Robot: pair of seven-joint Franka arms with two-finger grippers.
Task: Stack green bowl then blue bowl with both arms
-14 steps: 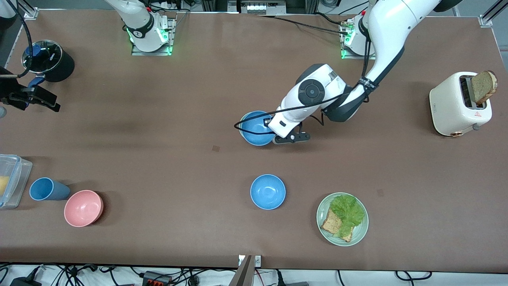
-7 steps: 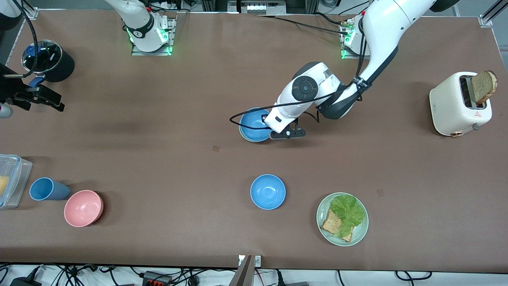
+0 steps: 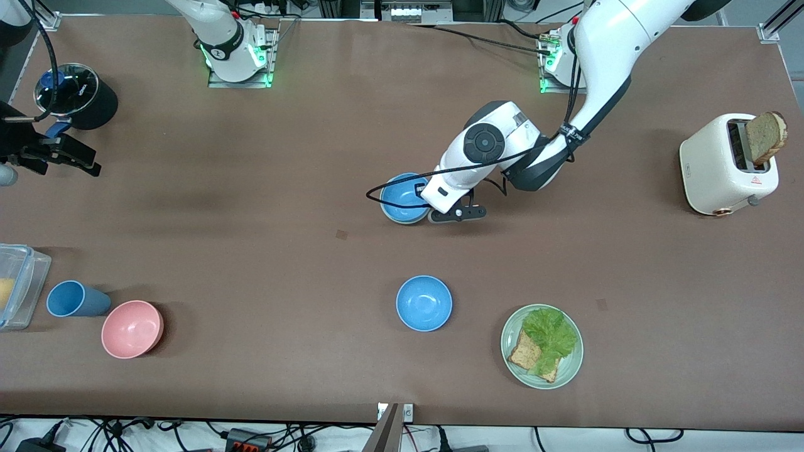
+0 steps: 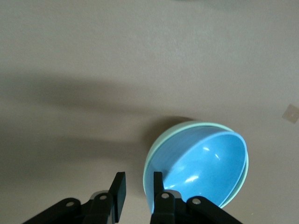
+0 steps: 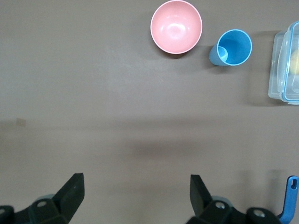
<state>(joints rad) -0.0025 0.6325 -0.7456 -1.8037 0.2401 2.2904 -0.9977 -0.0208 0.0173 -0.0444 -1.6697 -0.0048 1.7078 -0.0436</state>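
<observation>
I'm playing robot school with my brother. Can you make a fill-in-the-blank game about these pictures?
1. The blue bowl under the left tool sits inside a ____ bowl.
2. A second blue bowl sits alone, nearer the front camera, beside the plate with toast and ____.
3. The right tool hangs with its fingers wide ____.
4. The pink bowl sits beside a blue ____.

Missing words: green; lettuce; open; cup

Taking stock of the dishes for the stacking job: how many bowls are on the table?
4: a blue bowl nested in the green bowl beside the left gripper, another blue bowl nearer the front camera, and a pink bowl beside the blue cup.
</observation>
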